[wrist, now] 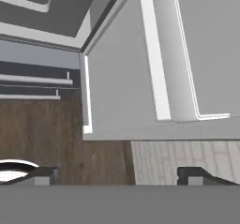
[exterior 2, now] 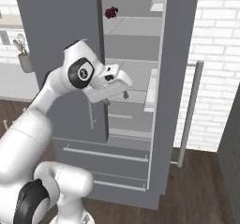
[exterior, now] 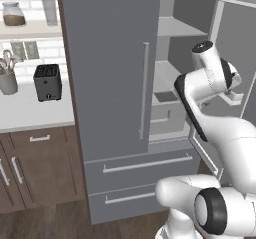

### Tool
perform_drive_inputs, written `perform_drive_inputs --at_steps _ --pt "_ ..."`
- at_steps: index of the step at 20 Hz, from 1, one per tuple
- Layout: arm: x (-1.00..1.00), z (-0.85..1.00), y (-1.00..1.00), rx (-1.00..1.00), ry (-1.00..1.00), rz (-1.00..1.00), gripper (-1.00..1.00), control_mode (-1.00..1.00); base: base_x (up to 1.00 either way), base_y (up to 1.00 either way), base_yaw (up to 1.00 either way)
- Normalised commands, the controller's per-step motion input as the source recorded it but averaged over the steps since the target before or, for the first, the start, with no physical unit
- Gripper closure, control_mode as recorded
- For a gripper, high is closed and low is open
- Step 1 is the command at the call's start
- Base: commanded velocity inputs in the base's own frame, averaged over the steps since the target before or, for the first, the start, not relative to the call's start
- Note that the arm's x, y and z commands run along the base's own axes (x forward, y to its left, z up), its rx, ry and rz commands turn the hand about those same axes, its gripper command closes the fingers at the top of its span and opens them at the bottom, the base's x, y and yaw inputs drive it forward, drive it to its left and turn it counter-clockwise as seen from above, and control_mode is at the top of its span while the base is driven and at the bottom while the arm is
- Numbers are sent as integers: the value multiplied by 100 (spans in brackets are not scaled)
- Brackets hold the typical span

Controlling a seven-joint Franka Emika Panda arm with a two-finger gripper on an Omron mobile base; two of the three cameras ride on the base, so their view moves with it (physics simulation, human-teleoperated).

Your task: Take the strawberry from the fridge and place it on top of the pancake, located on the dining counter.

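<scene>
Fridge: tall and grey, left door shut, right door swung wide open, pale shelves on show and two drawers at the bottom.
Arm: reaching up from the floor, elbow bent, wrist level with the middle shelves in the open half.
Claw: tips hang in front of the fridge, outside the shelves, in the right base view; in the hand view the two dark fingertips sit well apart, nothing between them, so it's open and empty.
Hand view: looking down the inner face of the open door to the wood floor at 7 o'clock.
Strawberry: can't pick it out for sure. A small dark red lumpy thing sits on the upper shelf at 12 o'clock from the claw, well apart from it.
Wall surface: at 9 o'clock of the fridge, carrying a black toaster and a utensil pot.
</scene>
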Motion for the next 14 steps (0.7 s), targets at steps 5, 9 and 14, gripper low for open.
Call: perform_drive_inputs --at_steps 5,9,14 --pt "32 -39 99 82 -16 2 -100 -100 0 0 0" --pt "39 -58 100 78 -20 0 -100 -100 0 0 0" --pt "23 13 97 -22 -45 -2 -100 -100 0 0 0"
